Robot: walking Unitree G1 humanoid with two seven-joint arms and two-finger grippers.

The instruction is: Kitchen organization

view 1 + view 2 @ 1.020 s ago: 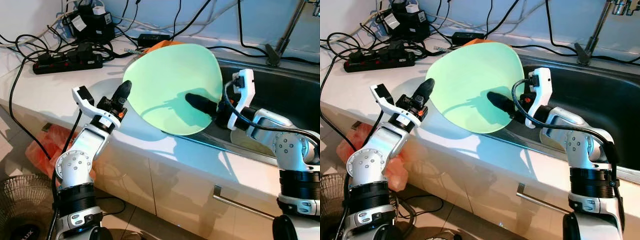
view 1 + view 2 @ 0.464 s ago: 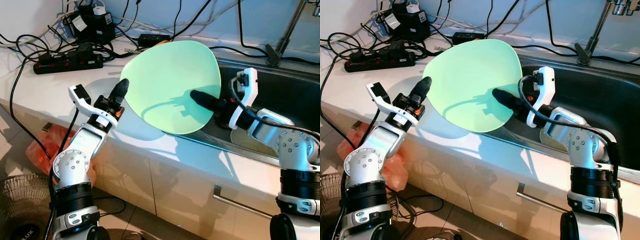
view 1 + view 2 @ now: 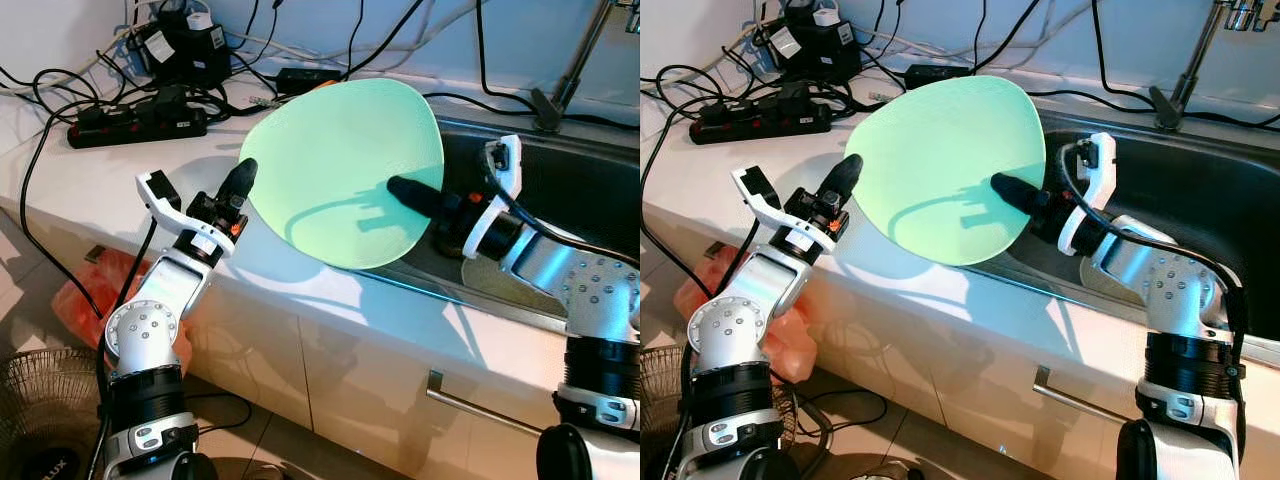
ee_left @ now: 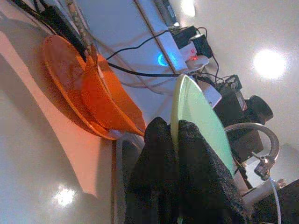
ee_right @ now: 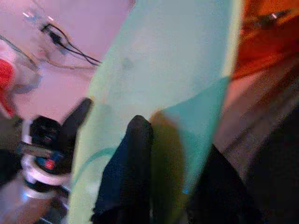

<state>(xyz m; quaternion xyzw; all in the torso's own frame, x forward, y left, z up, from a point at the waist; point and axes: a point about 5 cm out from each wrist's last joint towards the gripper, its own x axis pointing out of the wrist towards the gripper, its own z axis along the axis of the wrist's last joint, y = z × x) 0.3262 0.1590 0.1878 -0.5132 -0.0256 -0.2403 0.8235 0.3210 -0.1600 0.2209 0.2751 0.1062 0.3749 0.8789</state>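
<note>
I have the pale green plate [image 3: 345,170] held up in the centre of the head frames, tilted on edge over the front lip of the white surface [image 3: 110,175], its lower rim hanging where the surface meets the sink [image 3: 575,190] at the right. The plate is a large, plain mint-green disc, smooth and matte, with no pattern I can make out; soft shadows of the fingers fall across its face. My left end effector [image 3: 238,186] comes in from the lower left and its two black fingers are clamped on the plate's left rim, one finger on each face, which the left wrist view [image 4: 174,154] shows clearly with the thin green edge running between them. My right end effector [image 3: 412,195] reaches from the right side of the frame, and one black finger lies against the front face of the plate near its right edge; in the right wrist view the green rim sits between the dark fingers [image 5: 126,172], so I read it as gripping the plate as well. Behind the plate, an orange dish [image 4: 88,93] rests on the surface, showing as a sliver at the plate's upper left rim. In the upper left of the head frames, a black power strip [image 3: 135,120] and a tangle of black cables [image 3: 230,85] lie on the surface.
</note>
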